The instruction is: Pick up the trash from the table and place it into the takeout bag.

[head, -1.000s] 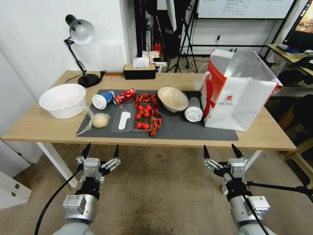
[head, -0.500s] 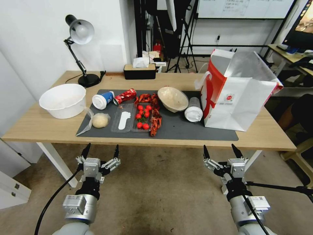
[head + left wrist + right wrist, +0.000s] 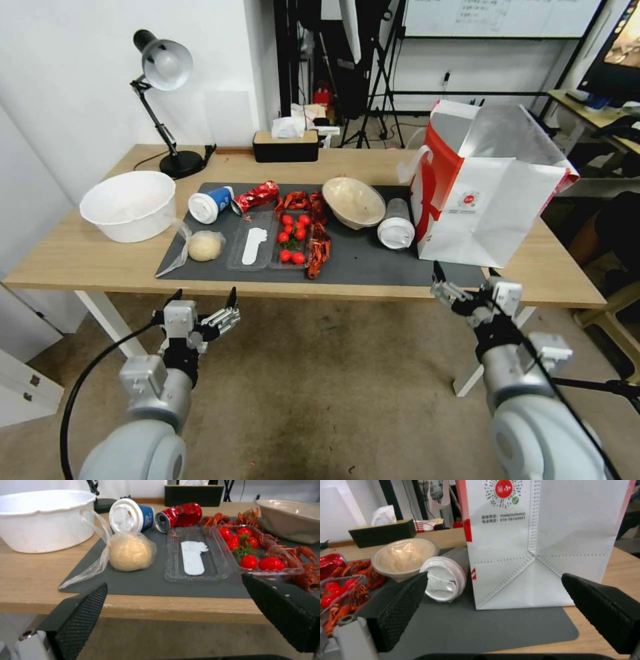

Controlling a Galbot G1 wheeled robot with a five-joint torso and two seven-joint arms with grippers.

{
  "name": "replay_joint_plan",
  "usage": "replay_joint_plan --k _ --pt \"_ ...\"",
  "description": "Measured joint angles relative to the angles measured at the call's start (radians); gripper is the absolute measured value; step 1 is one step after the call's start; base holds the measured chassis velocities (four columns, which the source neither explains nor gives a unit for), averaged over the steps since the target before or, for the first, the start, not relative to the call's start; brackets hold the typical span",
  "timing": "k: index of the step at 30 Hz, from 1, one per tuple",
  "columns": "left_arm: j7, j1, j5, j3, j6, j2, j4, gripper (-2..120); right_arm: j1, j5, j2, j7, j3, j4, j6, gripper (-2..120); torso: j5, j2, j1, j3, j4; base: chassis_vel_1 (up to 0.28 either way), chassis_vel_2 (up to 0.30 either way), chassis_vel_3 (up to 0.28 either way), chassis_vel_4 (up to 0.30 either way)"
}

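The trash lies on the dark mat (image 3: 373,263) of the table (image 3: 80,257): a blue-and-white paper cup (image 3: 210,203) and a crushed red can (image 3: 255,197) on their sides, a clear bag with a dough ball (image 3: 203,245), a beige bowl (image 3: 353,202) and a clear white-lidded cup (image 3: 396,225). The takeout bag (image 3: 487,200) stands open at the right. My left gripper (image 3: 205,297) hangs open just in front of the table's front edge, facing the dough bag (image 3: 130,551). My right gripper (image 3: 465,273) is open at the front edge, before the bag (image 3: 540,542) and lidded cup (image 3: 445,580).
A white basin (image 3: 130,203) sits at the left, with a desk lamp (image 3: 163,67) and tissue box (image 3: 287,147) behind. A clear tray of tomatoes (image 3: 291,237) and red crayfish shells (image 3: 319,250) lie mid-mat. Tripods and a desk stand beyond the table.
My right gripper has risen and moved forward to the table's front edge near the bag. The left gripper has moved a little toward the edge. Nothing on the table has moved.
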Motion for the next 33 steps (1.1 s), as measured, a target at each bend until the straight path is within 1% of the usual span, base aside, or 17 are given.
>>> replay_joint_plan --k 8,9,11,12,13,14,15,16,17,18,20,22,26,33 --pt "-0.001 -0.001 -0.003 -0.003 -0.011 -0.005 0.000 100 0.005 0.006 -0.001 0.004 0.001 0.001 -0.010 100 0.0001 0.000 0.000 0.000 -0.0001 0.000 0.000 0.000 0.000" --pt "-0.001 0.000 -0.003 -0.004 -0.014 -0.006 0.000 100 0.008 0.011 -0.004 0.007 -0.002 0.000 -0.010 100 0.0001 0.000 0.000 0.000 -0.0005 0.000 0.000 0.000 0.000" --pt "-0.001 0.001 -0.003 -0.006 -0.024 -0.008 0.001 100 0.018 0.021 -0.010 0.013 -0.010 -0.006 -0.006 100 0.0000 0.000 0.000 0.000 0.0003 0.000 0.000 0.000 0.000" --pt "-0.002 0.001 -0.002 -0.007 -0.030 -0.010 0.004 100 0.022 0.027 -0.012 0.017 -0.015 -0.011 -0.002 100 0.0002 0.000 0.000 0.000 -0.0003 0.000 0.000 0.000 0.000" --pt "-0.002 0.001 -0.002 -0.007 -0.030 -0.010 0.004 100 0.022 0.027 -0.012 0.017 -0.015 -0.011 -0.002 100 0.0002 0.000 0.000 0.000 -0.0003 0.000 0.000 0.000 0.000" --pt "-0.002 0.002 0.000 -0.008 -0.037 -0.011 0.007 100 0.051 0.061 -0.034 0.039 -0.050 -0.042 0.032 100 -0.0007 0.000 0.000 0.000 -0.0014 0.000 0.000 0.000 0.000" --pt "-0.001 0.002 0.001 -0.008 -0.040 -0.013 0.009 100 0.109 0.122 -0.073 0.075 -0.121 -0.098 0.089 100 0.0010 0.000 -0.001 0.000 0.0005 0.000 0.000 0.000 0.000" --pt "-0.001 0.002 0.001 -0.008 -0.040 -0.013 0.009 100 0.109 0.122 -0.073 0.075 -0.121 -0.098 0.089 100 0.0010 0.000 -0.001 0.000 0.0005 0.000 0.000 0.000 0.000" --pt "-0.001 0.004 0.003 -0.009 -0.046 -0.013 0.011 100 0.143 0.156 -0.095 0.097 -0.156 -0.130 0.124 100 0.0001 0.000 0.000 0.000 0.0008 0.000 0.000 0.000 0.000" --pt "-0.001 0.003 0.004 -0.009 -0.052 -0.013 0.014 100 0.153 0.164 -0.101 0.102 -0.167 -0.139 0.134 100 -0.0004 0.000 0.000 0.000 0.0002 0.000 0.000 0.000 0.000" --pt "0.000 0.003 0.005 -0.008 -0.056 -0.012 0.015 100 0.186 0.170 -0.116 0.105 -0.184 -0.160 0.135 100 0.0001 0.000 0.000 0.000 -0.0003 0.000 0.000 0.000 0.000" --pt "0.000 0.003 0.005 -0.008 -0.056 -0.012 0.015 100 0.186 0.170 -0.116 0.105 -0.184 -0.160 0.135 100 0.0001 0.000 0.000 0.000 -0.0003 0.000 0.000 0.000 0.000" --pt "0.000 0.005 0.007 -0.009 -0.063 -0.012 0.016 100 0.241 0.186 -0.131 0.128 -0.218 -0.202 0.131 100 0.0000 0.000 0.000 0.000 -0.0001 0.000 0.000 0.000 0.000" --pt "0.000 0.013 0.010 -0.011 -0.083 -0.014 0.016 100 0.346 0.220 -0.147 0.198 -0.289 -0.296 0.125 100 0.0001 0.000 0.000 0.000 0.0001 0.000 0.000 0.000 0.000"
